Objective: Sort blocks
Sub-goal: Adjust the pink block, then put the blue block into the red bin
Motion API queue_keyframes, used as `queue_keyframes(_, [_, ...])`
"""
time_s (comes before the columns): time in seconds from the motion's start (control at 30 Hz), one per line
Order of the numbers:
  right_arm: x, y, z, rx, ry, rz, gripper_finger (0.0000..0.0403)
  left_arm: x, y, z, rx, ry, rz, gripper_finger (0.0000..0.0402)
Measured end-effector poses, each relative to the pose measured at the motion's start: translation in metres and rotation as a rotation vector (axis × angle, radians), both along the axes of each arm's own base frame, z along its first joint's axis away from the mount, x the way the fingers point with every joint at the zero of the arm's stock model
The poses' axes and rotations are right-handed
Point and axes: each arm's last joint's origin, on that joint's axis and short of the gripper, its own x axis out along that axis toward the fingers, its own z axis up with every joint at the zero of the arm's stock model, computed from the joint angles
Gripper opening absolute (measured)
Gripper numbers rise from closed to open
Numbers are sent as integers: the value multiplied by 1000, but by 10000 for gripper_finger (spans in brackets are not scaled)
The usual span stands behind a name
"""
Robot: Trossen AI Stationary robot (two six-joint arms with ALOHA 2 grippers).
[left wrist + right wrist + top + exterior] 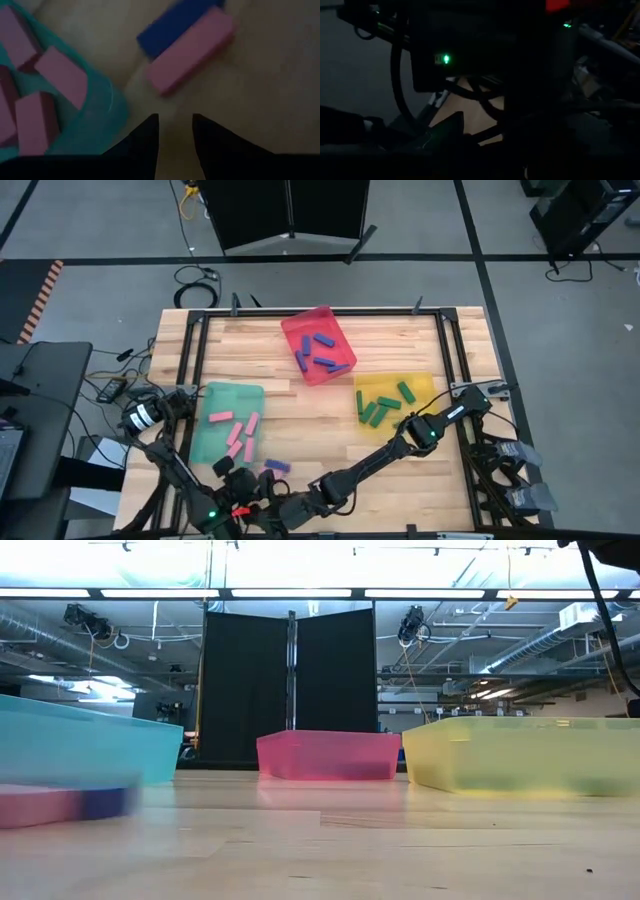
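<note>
pink blocks (240, 435): several lying flat in green tray; one more on table, touching a blue one (277, 466)
blue blocks (322, 352): loose pile in red tray
green blocks (384, 402): scattered in yellow tray

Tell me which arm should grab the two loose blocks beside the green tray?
Left. Its hand hovers open just short of the pink block and blue block lying outside the green tray. The right hand is above the table's near edge, facing the left arm.

Table (330, 430): pale wood planks, smooth matt finish. Trays — green (215, 435), red (300, 330), yellow (425, 385) — translucent plastic, slightly glossy. Blocks (192, 50): matt, smooth faces. Left gripper's fingers (145, 145): matt black.
</note>
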Motion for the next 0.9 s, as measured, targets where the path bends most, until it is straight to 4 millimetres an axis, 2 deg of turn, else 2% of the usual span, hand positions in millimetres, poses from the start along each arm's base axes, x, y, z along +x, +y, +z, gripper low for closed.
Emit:
queue_keyframes(0.1, [-4,4,0,-35,3,-74,235,5,6,-1,9,11,19,126])
queue_keyframes(0.23, [-14,11,4,-86,11,-192,236,5,4,3,7,14,18,126])
queue_keyframes(0.37, [-23,15,14,-92,24,-276,236,1,-5,16,11,4,11,126])
queue_keyframes(0.47, [-27,15,15,-81,65,-298,236,-6,-13,34,26,-42,4,126])
queue_keyframes(0.57, [-30,10,5,-85,151,-319,236,-14,-17,56,27,-105,-6,126])
queue_keyframes(0.7, [-33,-5,-19,-114,292,-361,236,-20,-23,83,9,-192,-38,126])
queue_keyframes(0.9, [-32,-39,-50,-167,477,-379,235,-19,-26,88,9,-183,-74,126])
